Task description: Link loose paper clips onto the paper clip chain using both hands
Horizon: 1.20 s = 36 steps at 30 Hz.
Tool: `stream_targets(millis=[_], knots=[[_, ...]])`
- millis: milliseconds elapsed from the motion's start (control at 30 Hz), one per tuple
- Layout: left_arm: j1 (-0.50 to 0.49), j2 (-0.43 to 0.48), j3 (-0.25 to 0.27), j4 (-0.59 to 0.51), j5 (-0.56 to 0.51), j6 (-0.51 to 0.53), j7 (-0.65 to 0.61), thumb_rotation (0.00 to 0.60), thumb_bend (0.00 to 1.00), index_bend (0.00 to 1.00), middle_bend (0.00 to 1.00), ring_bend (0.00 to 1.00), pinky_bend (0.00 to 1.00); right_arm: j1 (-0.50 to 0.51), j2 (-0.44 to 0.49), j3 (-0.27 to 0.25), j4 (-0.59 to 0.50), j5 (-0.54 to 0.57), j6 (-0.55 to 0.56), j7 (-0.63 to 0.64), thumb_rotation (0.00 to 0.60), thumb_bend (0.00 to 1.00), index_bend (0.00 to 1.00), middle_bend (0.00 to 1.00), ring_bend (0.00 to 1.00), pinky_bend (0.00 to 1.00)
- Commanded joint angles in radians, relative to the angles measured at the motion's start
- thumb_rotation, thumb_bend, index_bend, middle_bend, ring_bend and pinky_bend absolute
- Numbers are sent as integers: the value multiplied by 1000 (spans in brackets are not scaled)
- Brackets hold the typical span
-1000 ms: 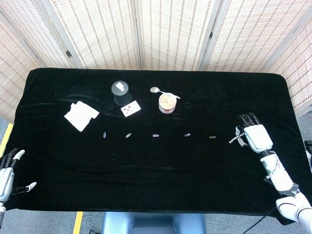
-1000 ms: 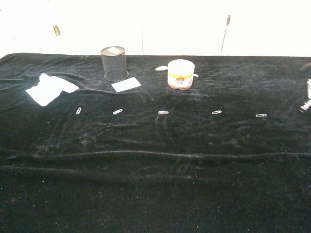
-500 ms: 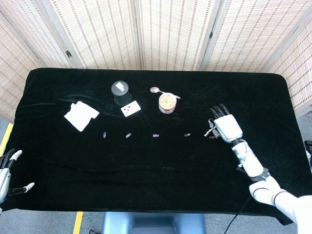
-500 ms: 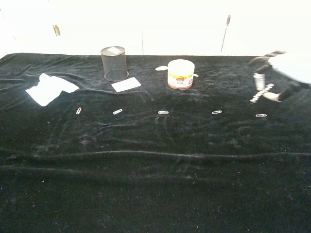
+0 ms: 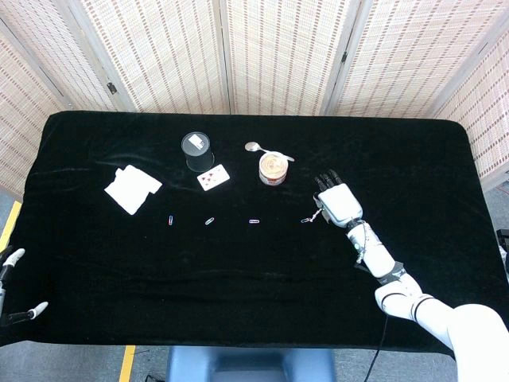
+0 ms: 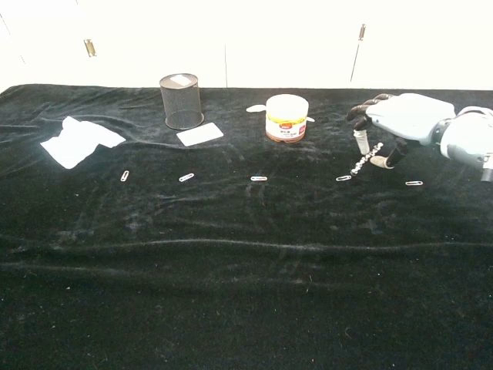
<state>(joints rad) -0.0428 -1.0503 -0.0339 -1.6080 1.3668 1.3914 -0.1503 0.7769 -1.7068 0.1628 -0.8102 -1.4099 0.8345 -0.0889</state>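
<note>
Chest view: your right hand (image 6: 400,123) pinches the short chain (image 6: 363,162), its low end just beside the fourth loose clip (image 6: 343,178) on the desk (image 6: 246,270). Five clips lie unlinked. Left hand (image 5: 12,286), near-left edge, fingers spread, holds nothing. Linking not yet started.

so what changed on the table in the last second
The right hand, holding the paper clip chain, swept leftward along the row, past the rightmost loose clip to just above the next clip. The left hand slipped lower off the table edge. All the clips, the jar and the mesh cup stayed put.
</note>
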Motion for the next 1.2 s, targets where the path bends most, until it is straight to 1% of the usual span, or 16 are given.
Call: stream_targets(millis=[33,333,467,567,633,700,833,1000,1100,1200], knots=[[3,0,0,1,3,5,-3,600,86,0,0,0,0,11,-18,-1,24,7,-10,2,600,509,791,149,85,0],[3,-1,-3,2,3,4,-2,600,86,0,0,0,0,16,-21,-9,33,9,-3,21,600,509,791,149,85,0],[4,1,-5,4,2,5,-10,600,86,0,0,0,0,2,7,-20,-25,-20,52,71,600,508,791,149,84,0],[5,2,-8,5,-4,5,-16,600,86,0,0,0,0,-18,45,-28,-111,-42,102,117,600,509,791,149,84,0],[8,0,-9,3,-2,13,-13,600,86,0,0,0,0,-28,65,-38,-164,-63,137,121,600,509,791,149,84,0],[13,0,-7,1,7,23,-16,600,86,0,0,0,0,-31,78,-47,-215,-81,160,106,600,509,791,149,84,0],[20,2,-6,0,12,35,-25,600,86,0,0,0,0,-18,99,-51,-329,-98,159,54,600,509,791,147,83,0],[37,5,-3,-4,26,66,-35,600,86,0,0,0,0,21,84,-39,-437,-89,119,-69,600,508,791,144,80,0],[50,7,0,-1,36,87,-52,600,86,0,0,0,0,55,46,-25,-456,-68,75,-127,600,509,791,143,80,0],[64,11,0,3,38,107,-74,600,86,0,0,0,0,89,-11,-9,-432,-37,32,-171,600,509,791,143,78,0]])
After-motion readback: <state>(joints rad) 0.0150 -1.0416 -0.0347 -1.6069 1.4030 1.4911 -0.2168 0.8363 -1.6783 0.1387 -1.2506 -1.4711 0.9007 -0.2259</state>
